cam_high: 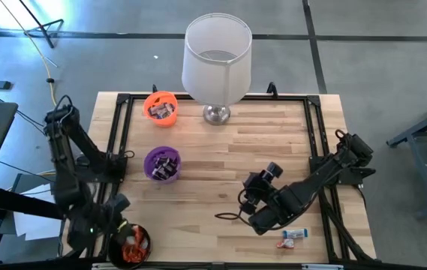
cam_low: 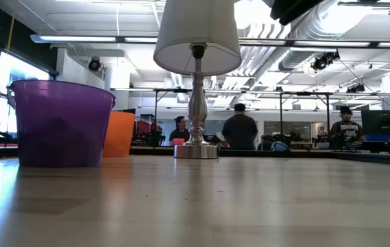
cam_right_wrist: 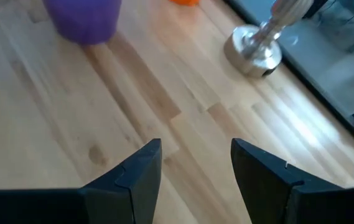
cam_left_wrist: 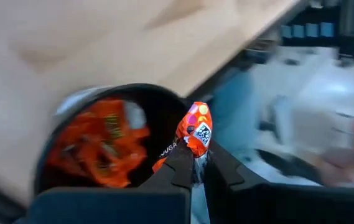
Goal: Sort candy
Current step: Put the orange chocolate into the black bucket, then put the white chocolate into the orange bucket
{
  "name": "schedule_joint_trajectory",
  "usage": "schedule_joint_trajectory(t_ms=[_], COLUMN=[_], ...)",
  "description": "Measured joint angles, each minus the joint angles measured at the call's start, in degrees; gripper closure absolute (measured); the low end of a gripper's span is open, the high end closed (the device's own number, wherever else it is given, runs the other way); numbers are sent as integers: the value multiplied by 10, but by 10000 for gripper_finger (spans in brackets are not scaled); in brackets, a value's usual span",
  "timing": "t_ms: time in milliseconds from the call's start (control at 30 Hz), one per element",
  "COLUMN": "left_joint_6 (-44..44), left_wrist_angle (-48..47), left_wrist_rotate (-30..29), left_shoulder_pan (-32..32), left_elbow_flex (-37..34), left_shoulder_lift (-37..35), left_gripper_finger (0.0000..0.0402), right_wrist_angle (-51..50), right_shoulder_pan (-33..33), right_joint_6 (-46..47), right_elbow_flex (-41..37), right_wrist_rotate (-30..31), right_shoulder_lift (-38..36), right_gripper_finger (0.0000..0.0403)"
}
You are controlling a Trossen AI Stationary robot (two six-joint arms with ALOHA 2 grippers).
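A pale wooden table (cam_high: 228, 157) in a big open workshop, people milling at desks far behind, and the action is down at the near left corner. The left gripper (cam_left_wrist: 196, 163) is clenched tight on an orange-red candy (cam_left_wrist: 195, 129), pinching the wrapper's lower end so the sweet stands up out of the fingertips. Just beside it, a touch lower, sits the black cup (cam_left_wrist: 158, 102) with its heap of matching orange wrappers, so this looks like a drop about to happen. Light little thing, crinkly and slick; a pinch on the twisted tail holds, but I'd judge a grip across the fatter middle safer against slipping. Over on the other side, the right gripper (cam_right_wrist: 195, 163) hangs above bare wood with its fingers partly open, holding nothing. One silver-white-blue candy (cam_high: 293, 235) lies on the table close in front of that arm, near the front edge, with a small red piece (cam_high: 284, 243) just beside it. Further out from the right gripper stands the purple cup (cam_high: 162, 163), dark wrappers inside, then the orange cup (cam_high: 160, 106), and farthest back the white-shaded lamp (cam_high: 217, 64) on its shiny base.
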Motion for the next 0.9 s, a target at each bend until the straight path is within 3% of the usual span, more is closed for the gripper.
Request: schedule_joint_trajectory(t_ms=[133,333,433,667,800,900], left_joint_6=[-24,-37,-24,38,151,279], left_wrist_angle=[-75,-59,-59,-56,-43,-14], left_wrist_rotate=[37,220,243,185,60,-48], left_shoulder_pan=[0,10,14,34,50,78], left_elbow_flex=[56,62,62,66,88,102], left_shoulder_lift=[60,118,123,101,94,92], left_gripper_finger=[399,366,348,327,326,326], right_wrist_angle=[-1,-13,-23,-29,-59,-92], right_shoulder_pan=[0,0,-1,2,5,2], right_joint_6=[0,-2,-2,0,2,19], right_elbow_flex=[0,0,0,0,0,0], right_wrist_rotate=[19,21,21,-6,-14,-82], right_shoulder_lift=[0,0,0,0,0,0], right_gripper_finger=[215,215,215,215,215,215])
